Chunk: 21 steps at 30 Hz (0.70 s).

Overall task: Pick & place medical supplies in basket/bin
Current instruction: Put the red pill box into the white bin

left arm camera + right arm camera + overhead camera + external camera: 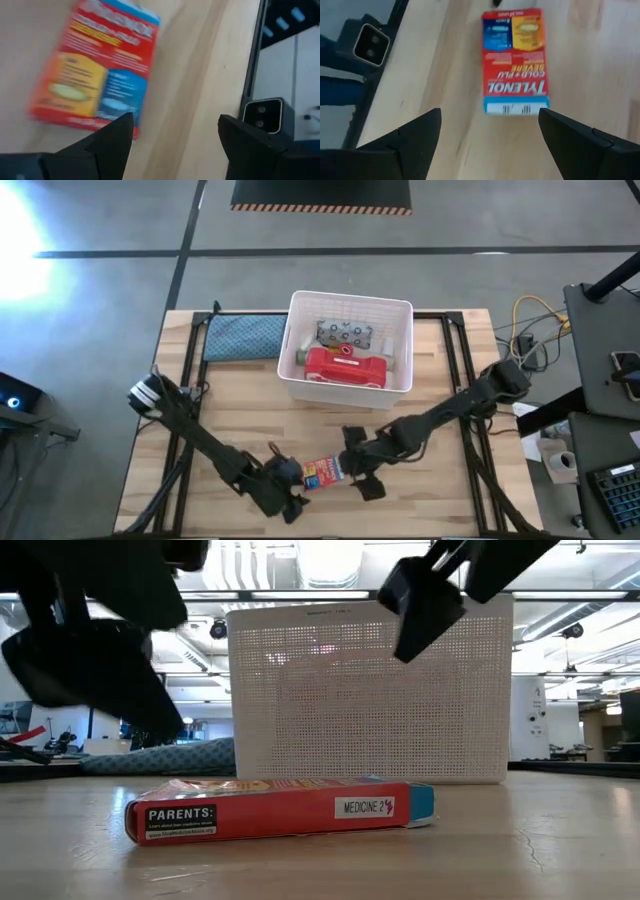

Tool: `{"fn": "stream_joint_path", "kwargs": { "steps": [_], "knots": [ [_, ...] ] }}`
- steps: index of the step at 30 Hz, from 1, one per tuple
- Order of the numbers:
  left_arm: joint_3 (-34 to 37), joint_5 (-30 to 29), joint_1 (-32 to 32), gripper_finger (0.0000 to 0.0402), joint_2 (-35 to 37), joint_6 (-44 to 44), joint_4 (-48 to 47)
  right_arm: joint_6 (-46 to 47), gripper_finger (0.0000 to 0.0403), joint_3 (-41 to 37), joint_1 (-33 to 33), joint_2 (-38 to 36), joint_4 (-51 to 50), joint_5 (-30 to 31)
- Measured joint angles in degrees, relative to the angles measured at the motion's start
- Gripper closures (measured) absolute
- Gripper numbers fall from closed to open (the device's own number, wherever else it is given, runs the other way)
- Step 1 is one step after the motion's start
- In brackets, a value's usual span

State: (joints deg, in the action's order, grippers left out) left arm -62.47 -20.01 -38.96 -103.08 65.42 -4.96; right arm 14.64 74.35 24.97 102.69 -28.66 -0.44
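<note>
Taken from left to right in the high view, the blue-grey folded cloth (pixel 243 337) is seen at about ten o'clock on the wooden table (pixel 440 510), just beside the bin's left wall. The left gripper (pixel 292 498) is held low near six o'clock, with its fingers (pixel 107 145) spread apart and nothing pinched between them. The orange-red medicine box (pixel 323 472) is found lying flat on the table just past this gripper, toward two o'clock from it, and apart from both grippers. Its long axis is laid roughly across the table, from nine towards three o'clock, so that one short end is turned to each arm. The right gripper (pixel 358 472) is poised at the box's three o'clock end, its fingers (pixel 402 147) likewise spread wide and empty; in the right wrist view the box (pixel 515 62) is framed squarely ahead of the gap between them, long axis in line with the approach. The right gripper is therefore judged the better placed of the two, though both are near.

The white slotted bin (pixel 400 308) is set at twelve o'clock, well apart from the box. Inside it a red case with a white label (pixel 345 367) is lodged against the near wall, and a grey-white soft pack (pixel 345 334) is laid behind it.
</note>
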Motion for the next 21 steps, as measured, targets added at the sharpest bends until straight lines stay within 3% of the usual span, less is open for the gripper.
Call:
{"fn": "stream_joint_path", "kwargs": {
  "steps": [3,6,12,16,21],
  "knots": [
    [-5.59,0.61,-0.32,0.0133,-4.89,0.41,-3.30,-1.12,0.0078,0.00,-1.37,1.66,2.93,-1.11],
    [-12.33,-0.09,-0.42,0.0133,-9.48,1.30,-13.84,-1.01,0.0078,0.00,-2.93,3.67,4.51,-1.34],
    [-23.40,-5.52,-0.33,0.0133,-16.68,4.49,-30.31,0.16,0.0078,0.00,-5.26,8.39,8.26,-3.16],
    [-25.06,-7.06,-0.10,0.0133,-18.18,9.62,-32.37,2.52,0.0078,0.00,-5.64,11.51,8.00,-4.26],
    [-22.08,-8.08,-0.19,0.0133,-17.72,16.43,-32.33,9.65,0.0078,0.16,-7.11,12.58,8.94,-4.25]
  ]
}}
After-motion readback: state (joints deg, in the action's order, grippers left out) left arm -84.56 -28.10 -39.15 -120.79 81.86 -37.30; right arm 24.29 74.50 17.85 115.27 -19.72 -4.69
